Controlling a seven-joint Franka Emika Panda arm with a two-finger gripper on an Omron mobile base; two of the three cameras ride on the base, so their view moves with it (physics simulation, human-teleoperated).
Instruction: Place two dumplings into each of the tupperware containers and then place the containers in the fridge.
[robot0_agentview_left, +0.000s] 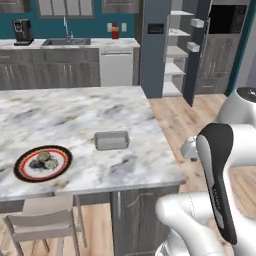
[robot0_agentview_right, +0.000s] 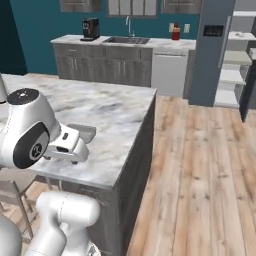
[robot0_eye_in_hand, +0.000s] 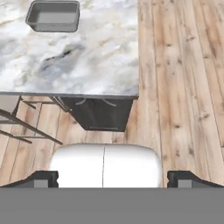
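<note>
My gripper (robot0_eye_in_hand: 112, 178) hangs wide open and empty, and the tupperware container (robot0_eye_in_hand: 53, 16) sits upper left, long axis across the frame.

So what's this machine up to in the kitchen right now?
Nothing is being handled yet. The robot's hand is open and empty, hanging past the edge of the marble island. On the island sit one empty tupperware container and a dark-rimmed plate holding the dumplings. Across the room the fridge stands with its door open, white shelves showing. No dumpling is in the container so far.
</note>
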